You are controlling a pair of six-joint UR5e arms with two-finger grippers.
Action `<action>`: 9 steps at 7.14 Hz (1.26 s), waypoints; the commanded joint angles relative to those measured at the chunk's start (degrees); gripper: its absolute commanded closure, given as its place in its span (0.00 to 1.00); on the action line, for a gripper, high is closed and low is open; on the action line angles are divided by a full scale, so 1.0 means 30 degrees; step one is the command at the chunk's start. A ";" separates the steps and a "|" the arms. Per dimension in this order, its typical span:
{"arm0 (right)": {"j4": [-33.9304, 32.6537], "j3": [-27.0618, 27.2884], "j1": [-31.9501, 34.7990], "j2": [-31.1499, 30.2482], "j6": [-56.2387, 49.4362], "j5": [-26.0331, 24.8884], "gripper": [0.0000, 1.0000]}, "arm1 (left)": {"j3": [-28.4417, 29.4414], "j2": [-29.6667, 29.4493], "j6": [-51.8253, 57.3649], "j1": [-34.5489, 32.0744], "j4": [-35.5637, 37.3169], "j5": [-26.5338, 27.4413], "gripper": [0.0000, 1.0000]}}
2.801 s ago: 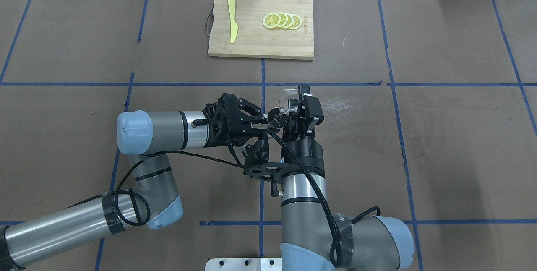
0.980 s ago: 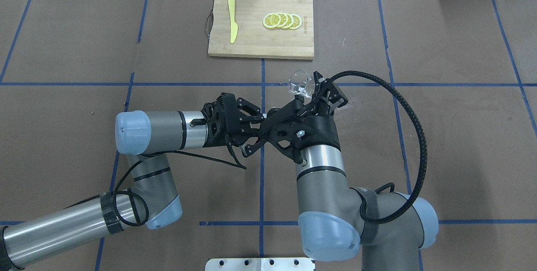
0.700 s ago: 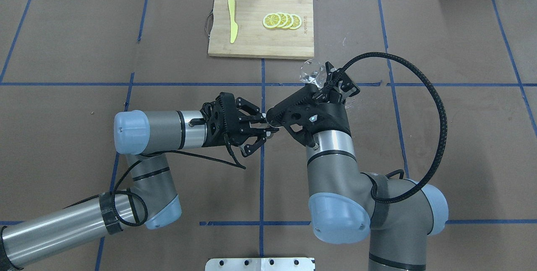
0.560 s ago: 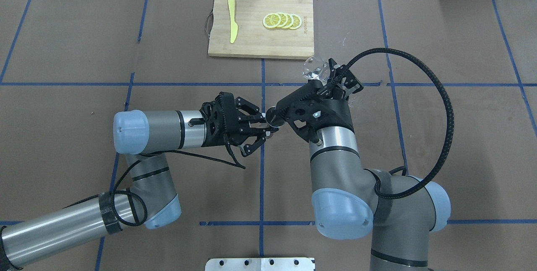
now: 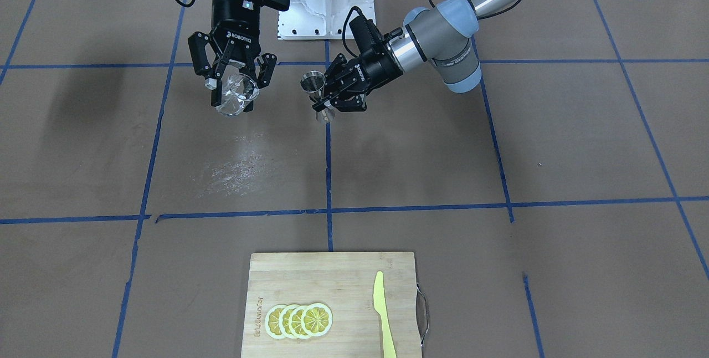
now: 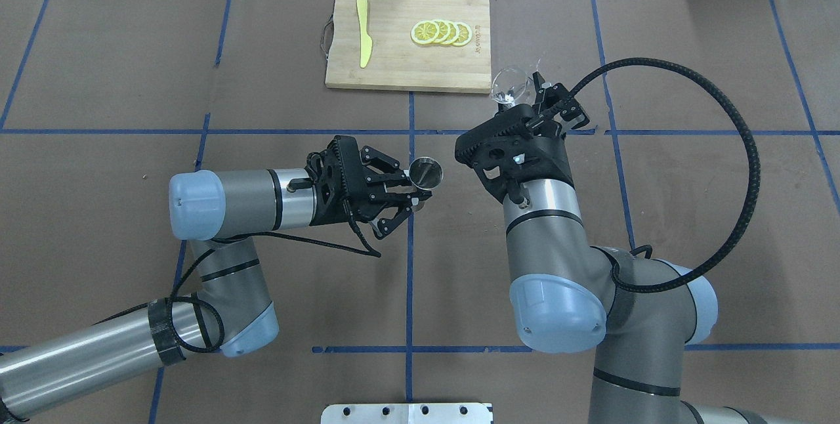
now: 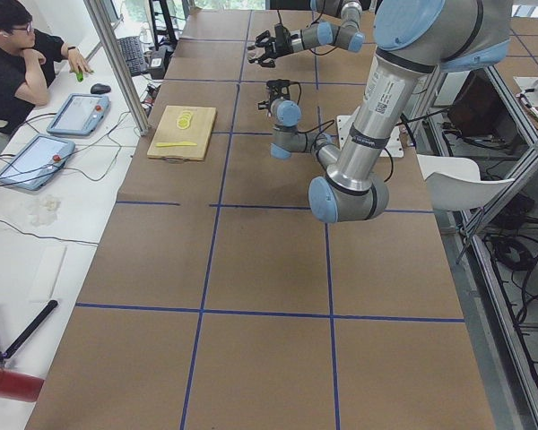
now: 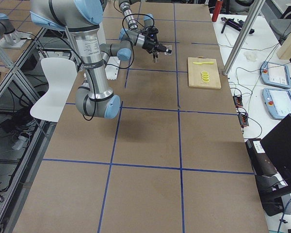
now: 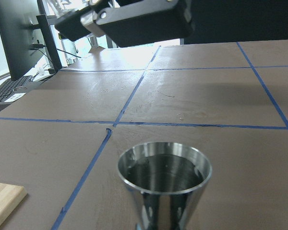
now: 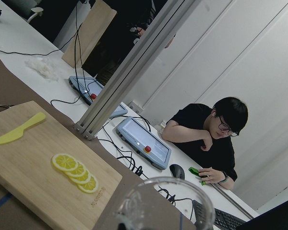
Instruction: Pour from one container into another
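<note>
A silver hourglass jigger [image 6: 425,172] stands upright above the table's middle, with my left gripper [image 6: 420,195] shut on its narrow waist. In the front view the jigger [image 5: 316,89] sits at that gripper's [image 5: 328,104] tips. Its open top [image 9: 164,167] shows at the bottom of the left wrist view. A clear glass cup [image 6: 513,84] hangs tilted above the table to the jigger's right, near the cutting board's corner. My right gripper [image 6: 528,101] is shut on it. The cup [image 5: 235,95] and jigger are well apart. The cup's rim [image 10: 165,203] shows in the right wrist view.
A wooden cutting board [image 6: 394,63] lies at the far middle with several lemon slices [image 6: 441,32] and a yellow knife [image 6: 363,31]. A pale wet-looking streak [image 5: 238,164] marks the brown paper under the cup. An operator sits beyond the far edge.
The right gripper has carried the cup away from above the jigger, rightward and toward the cutting board. The left gripper with the jigger has barely moved.
</note>
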 commanded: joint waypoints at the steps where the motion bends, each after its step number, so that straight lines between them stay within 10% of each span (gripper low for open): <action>1: 0.0056 -0.0021 0.0013 -0.0109 -0.0002 -0.0014 1.00 | -0.1173 0.1246 -0.1016 -0.0569 0.0010 0.0057 1.00; 9: 0.0232 0.0009 -0.0017 -0.0402 0.0057 -0.0043 1.00 | -0.3025 1.0266 -0.2387 -0.2770 -0.7303 -0.0178 1.00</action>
